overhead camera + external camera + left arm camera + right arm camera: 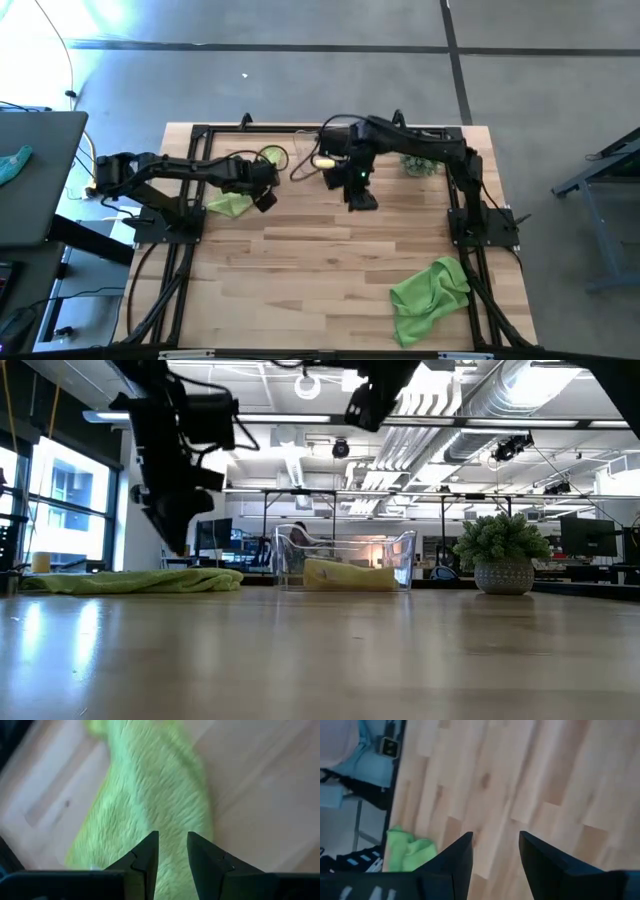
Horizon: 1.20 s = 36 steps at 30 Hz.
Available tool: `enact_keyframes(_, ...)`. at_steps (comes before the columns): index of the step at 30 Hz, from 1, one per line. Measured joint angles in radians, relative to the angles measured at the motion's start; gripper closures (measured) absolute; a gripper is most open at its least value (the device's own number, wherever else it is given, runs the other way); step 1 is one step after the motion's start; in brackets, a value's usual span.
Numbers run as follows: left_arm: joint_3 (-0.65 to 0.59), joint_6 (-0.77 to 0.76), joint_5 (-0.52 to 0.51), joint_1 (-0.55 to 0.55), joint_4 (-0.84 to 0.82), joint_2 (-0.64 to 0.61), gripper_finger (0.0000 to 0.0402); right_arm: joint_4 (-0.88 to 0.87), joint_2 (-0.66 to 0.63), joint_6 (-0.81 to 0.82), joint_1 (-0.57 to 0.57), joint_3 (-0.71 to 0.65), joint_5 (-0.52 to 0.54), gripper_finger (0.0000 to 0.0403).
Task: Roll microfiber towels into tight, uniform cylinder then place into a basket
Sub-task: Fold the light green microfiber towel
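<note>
A lime green towel (230,205) lies crumpled flat on the table at the far left, and also shows in the low view (130,580). My left gripper (172,837) hovers just above it, pointing steeply down, open, with nothing between its fingers (265,198). A second lime green towel (430,295) lies bunched near the front right. The clear basket (290,560) stands at the far middle with a rolled yellow towel (345,575) lying in it. My right gripper (495,837) is open, raised over bare wood near the table's far middle (362,200).
A spiky green plant in a pot (503,560) stands at the far right, beside the right arm (418,163). Black frame rails (180,290) run along the table's left and right sides. Bare wood (320,270) lies across the middle and near left.
</note>
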Motion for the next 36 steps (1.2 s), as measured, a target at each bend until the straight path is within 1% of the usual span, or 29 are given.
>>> enact_keyframes(4,-0.057,-0.012,0.068,0.052,0.030,0.000,0.0309,0.000,-0.043,0.064,0.078,0.000,0.000,0.0254)
enact_keyframes(7,-0.092,-0.046,0.106,0.068,0.066,0.000,0.0309,0.001,-0.088,0.125,0.131,-0.001,0.000,0.0254)
enact_keyframes(10,-0.125,-0.076,0.160,0.067,0.114,0.000,0.0309,0.000,-0.126,0.182,0.189,-0.001,0.001,0.0254)
enact_keyframes(13,-0.159,-0.118,0.210,0.034,0.177,0.000,0.0309,0.009,-0.147,0.234,0.253,-0.001,0.008,0.0254)
enact_keyframes(17,-0.197,-0.205,0.249,-0.045,0.276,0.000,0.0309,0.007,-0.163,0.260,0.353,-0.001,0.088,0.0254)
enact_keyframes(21,-0.218,-0.304,0.270,-0.164,0.380,0.000,0.0309,0.001,-0.174,0.260,0.447,-0.003,0.165,0.0254)
enact_keyframes(25,-0.227,-0.400,0.265,-0.289,0.478,0.000,0.0309,0.003,-0.188,0.259,0.528,-0.006,0.174,0.0254)
enact_keyframes(27,-0.227,-0.439,0.245,-0.350,0.523,0.002,0.0309,0.009,-0.204,0.255,0.562,-0.028,0.178,0.0254)
enact_keyframes(29,-0.227,-0.467,0.209,-0.408,0.575,0.013,0.0309,0.028,-0.226,0.258,0.593,-0.070,0.196,0.0254)
enact_keyframes(31,-0.227,-0.474,0.189,-0.460,0.645,0.036,0.0309,0.070,-0.256,0.273,0.621,-0.142,0.220,0.0254)
enact_keyframes(36,-0.217,-0.475,0.190,-0.552,0.831,0.165,0.0309,0.237,-0.378,0.362,0.677,-0.407,0.258,0.0254)
